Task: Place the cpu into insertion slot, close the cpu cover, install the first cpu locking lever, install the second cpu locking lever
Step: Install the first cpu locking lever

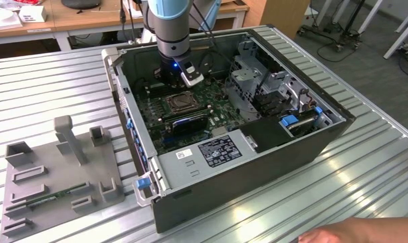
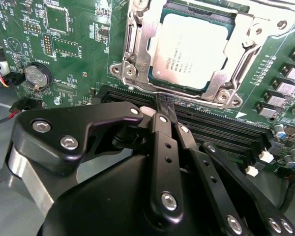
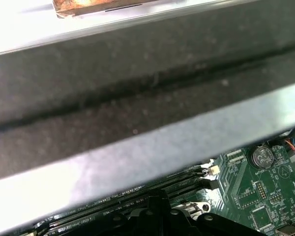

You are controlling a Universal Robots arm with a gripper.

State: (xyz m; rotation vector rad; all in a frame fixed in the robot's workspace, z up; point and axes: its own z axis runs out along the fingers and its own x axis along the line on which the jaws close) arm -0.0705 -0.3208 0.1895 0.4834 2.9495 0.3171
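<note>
An open computer case (image 1: 258, 167) lies on its side on a ribbed metal table (image 1: 339, 187), with a green circuit board (image 2: 78, 29) on its floor. The arm (image 1: 171, 30) reaches down into the case at its far side.

In the second wrist view, the insertion slot (image 2: 199, 7) holds the cpu (image 2: 189, 51). The cpu lies flat with its metal top up and its edges square with the socket. It looks close to square, so it has no clear long axis. The cpu cover (image 2: 136, 46) is folded down flat, framing the chip.

The gripper (image 2: 163, 103) has its fingers (image 2: 160, 135) drawn together with no gap showing and nothing seen between them. Their tips are at the socket edge that faces the long black memory slots (image 2: 211, 130).

At the exterior view's left, close beside the case, a grey tray (image 1: 55, 169) holds a memory stick (image 1: 52, 197). A person's hand (image 1: 356, 233) rests at the near edge.
</note>
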